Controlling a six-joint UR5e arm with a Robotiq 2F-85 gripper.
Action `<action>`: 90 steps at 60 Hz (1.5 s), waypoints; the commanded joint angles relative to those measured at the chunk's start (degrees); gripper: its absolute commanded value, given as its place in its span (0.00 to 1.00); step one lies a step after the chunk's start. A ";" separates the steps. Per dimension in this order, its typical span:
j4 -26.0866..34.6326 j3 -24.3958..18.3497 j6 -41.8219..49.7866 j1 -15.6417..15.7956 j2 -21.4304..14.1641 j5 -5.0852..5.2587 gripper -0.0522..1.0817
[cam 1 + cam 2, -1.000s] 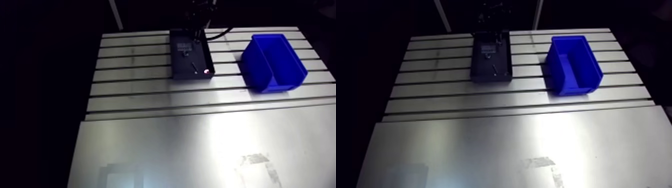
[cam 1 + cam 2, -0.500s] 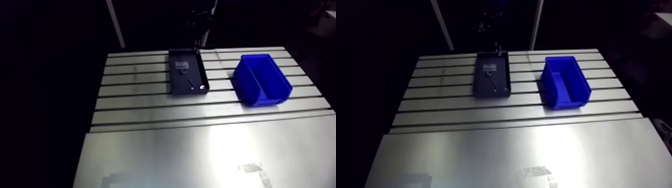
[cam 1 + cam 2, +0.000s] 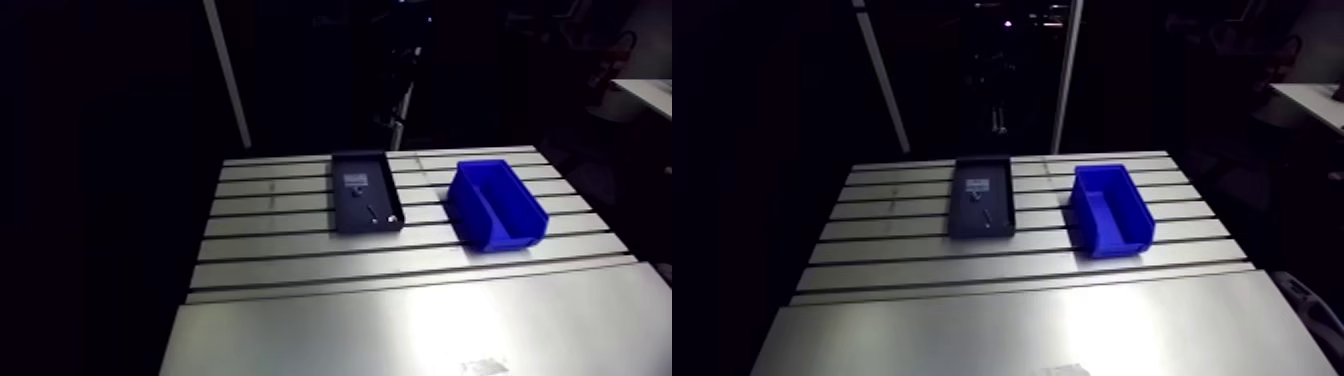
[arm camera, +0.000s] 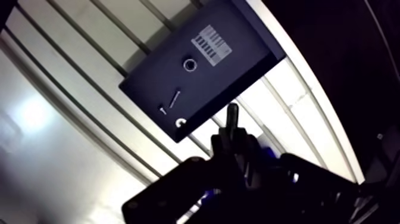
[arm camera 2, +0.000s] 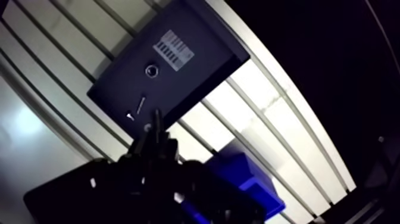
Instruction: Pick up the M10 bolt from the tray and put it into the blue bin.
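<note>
The black tray [image 3: 365,205] lies on the slotted table, with the blue bin [image 3: 496,203] to its right. In the wrist view the tray [image 4: 238,56] is far below, holding a small ring [image 4: 190,64], a thin screw [image 4: 173,99] and a white label [image 4: 213,43]. My gripper [image 4: 233,136] hangs high above the tray's near corner, its fingers pressed together on a dark bolt [image 4: 232,116] that sticks out past the tips. A corner of the bin [image 5: 241,173] shows beside the gripper. In the arm view the gripper [image 3: 997,110] is a dim shape above the table's far edge.
Dark slots [image 3: 400,262] run across the far half of the table, and a smooth metal sheet [image 3: 420,330] covers the near half. Two upright frame posts [image 3: 1062,80] stand behind the table's far edge.
The arm view has pulled up and back, so tray and bin look smaller. The gripper, earlier low at the tray's far end, now hangs well above it.
</note>
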 commanded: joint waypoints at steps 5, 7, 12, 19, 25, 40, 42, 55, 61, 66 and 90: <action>0.37 1.30 -20.17 -4.78 -3.58 -0.75 0.98; 0.37 1.38 -22.31 -5.66 -3.67 -1.32 0.98; 0.30 1.87 -28.14 -8.22 -3.94 -3.16 0.98; 0.11 2.49 -33.29 -10.67 -4.03 -4.29 0.98; -0.31 3.37 -39.81 -13.59 -4.03 -4.48 0.98; -0.50 4.27 -48.88 -17.50 -4.03 -4.67 0.98; -0.51 4.29 -49.70 -18.03 -4.03 -4.67 0.98; -0.68 5.31 -53.62 -20.64 -4.03 -4.75 0.98; -0.68 6.09 -55.12 -20.84 -4.03 -4.85 0.98; -0.76 6.82 -56.31 -21.42 -4.50 -4.78 0.98; -1.03 8.55 -56.44 -21.65 -5.26 -4.32 0.98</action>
